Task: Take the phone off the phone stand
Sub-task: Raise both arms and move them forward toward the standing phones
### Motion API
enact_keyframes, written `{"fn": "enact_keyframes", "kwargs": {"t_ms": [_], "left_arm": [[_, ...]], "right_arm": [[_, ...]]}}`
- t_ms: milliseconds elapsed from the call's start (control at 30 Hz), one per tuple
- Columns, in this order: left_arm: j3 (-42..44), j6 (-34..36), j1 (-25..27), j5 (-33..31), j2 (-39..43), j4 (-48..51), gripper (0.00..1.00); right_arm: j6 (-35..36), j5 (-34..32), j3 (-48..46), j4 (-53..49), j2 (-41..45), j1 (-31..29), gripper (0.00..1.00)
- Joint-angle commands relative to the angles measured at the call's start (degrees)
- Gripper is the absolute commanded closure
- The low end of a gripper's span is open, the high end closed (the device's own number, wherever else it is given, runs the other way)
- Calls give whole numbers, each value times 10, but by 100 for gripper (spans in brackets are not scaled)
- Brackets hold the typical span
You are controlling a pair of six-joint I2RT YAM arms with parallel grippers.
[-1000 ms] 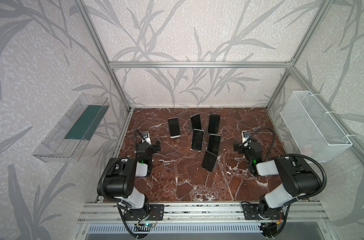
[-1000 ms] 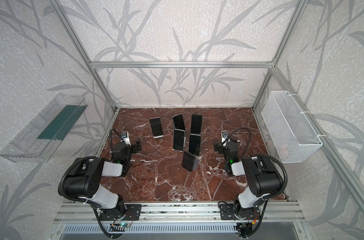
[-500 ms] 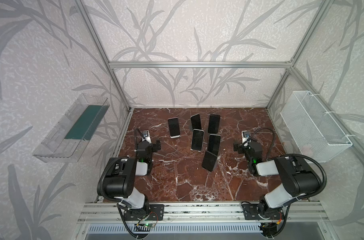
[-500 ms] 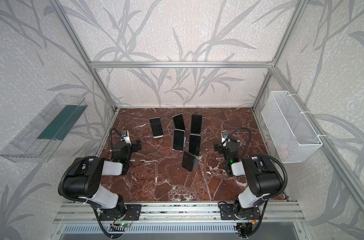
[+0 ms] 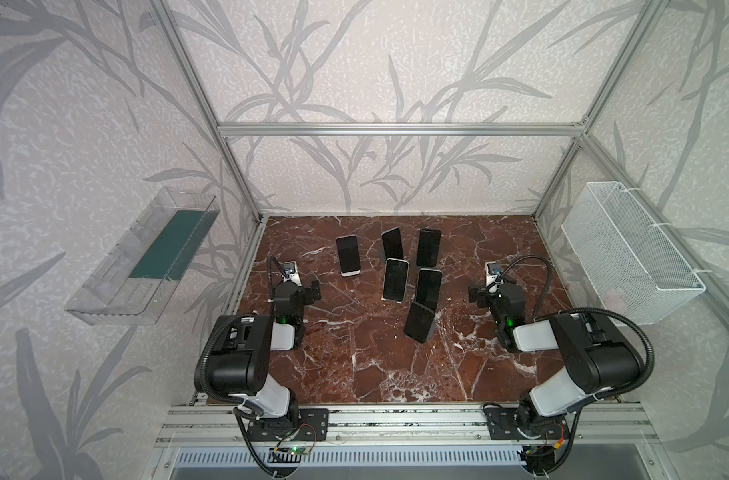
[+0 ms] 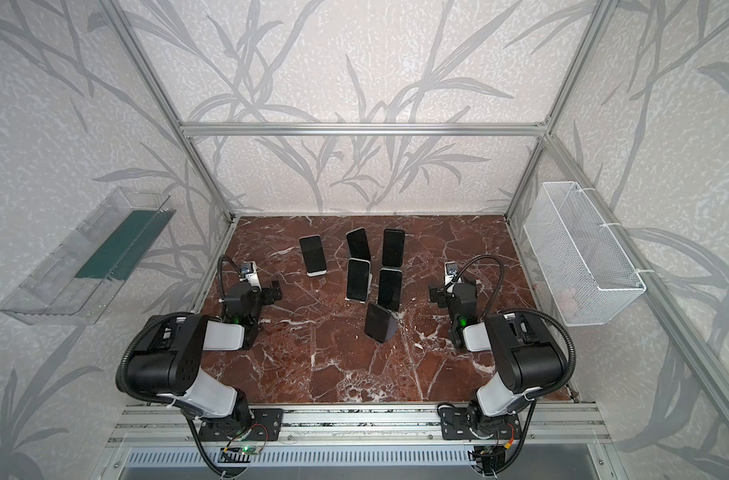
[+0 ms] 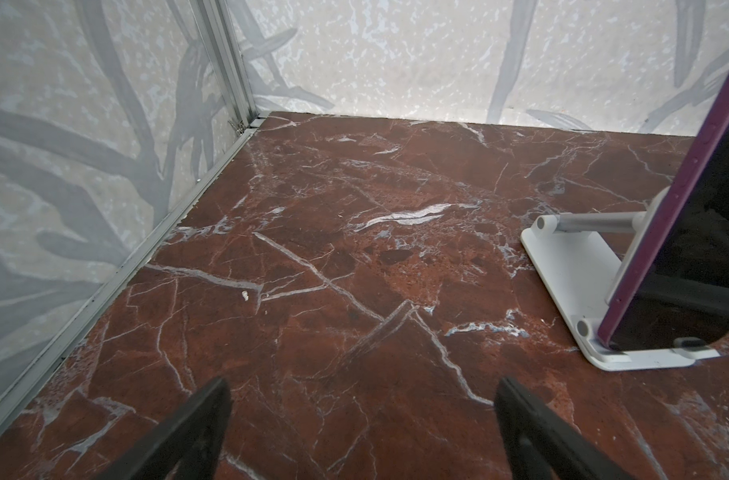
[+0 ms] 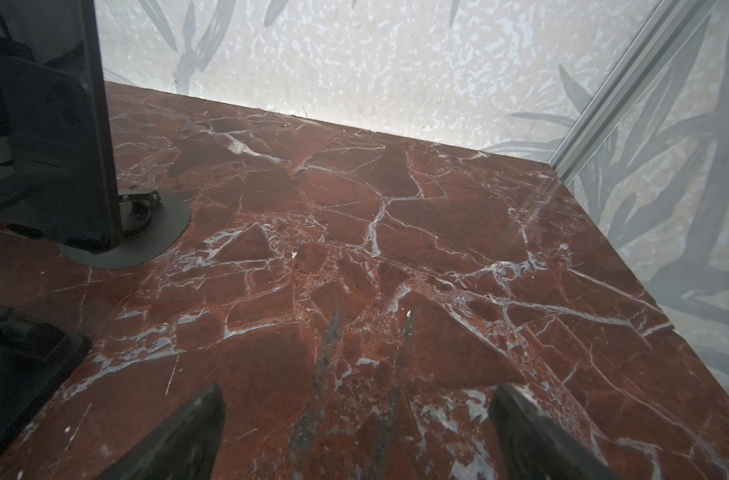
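Note:
Several dark phones lean on stands in the middle of the marble floor, seen in both top views. The nearest phone (image 5: 418, 322) is tilted; a white-edged phone (image 5: 395, 279) stands behind it. In the left wrist view a purple-edged phone (image 7: 686, 249) rests on a white phone stand (image 7: 562, 257), ahead of my left gripper (image 7: 362, 388) and off to one side. My left gripper (image 5: 296, 291) is open and empty, low over the floor at the left. My right gripper (image 5: 495, 291) (image 8: 356, 392) is open and empty at the right, with a black phone (image 8: 51, 145) on a round black stand (image 8: 155, 232) off to its side.
A clear plastic tray (image 5: 146, 257) hangs on the left wall and a white wire basket (image 5: 628, 253) on the right wall. Aluminium frame posts (image 7: 229, 75) stand at the corners. Another black stand base (image 8: 18, 365) lies close beside the right gripper.

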State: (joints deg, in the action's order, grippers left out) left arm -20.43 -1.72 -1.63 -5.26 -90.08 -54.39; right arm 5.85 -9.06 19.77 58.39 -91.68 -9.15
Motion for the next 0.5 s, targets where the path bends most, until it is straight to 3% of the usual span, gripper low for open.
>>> {"fn": "enact_keyframes", "kwargs": {"t_ms": [0,133,267,367,467], "left_arm": [[-11,-2,-3,3,1,-1,1],[-12,1,-2,11,40,32,1],[-56,4,-2,27,127,174,1],[-97,-33,-2,34,183,252,1],[-183,-161,-2,-22,221,388,1]], "right_arm": [[-4,-11,7,7,3,2,1],[0,-11,7,2,6,0,1],[1,-13,11,-16,24,-1,1],[9,-35,70,-183,92,-15,1],[-2,-2,142,-316,161,-19,1]]}}
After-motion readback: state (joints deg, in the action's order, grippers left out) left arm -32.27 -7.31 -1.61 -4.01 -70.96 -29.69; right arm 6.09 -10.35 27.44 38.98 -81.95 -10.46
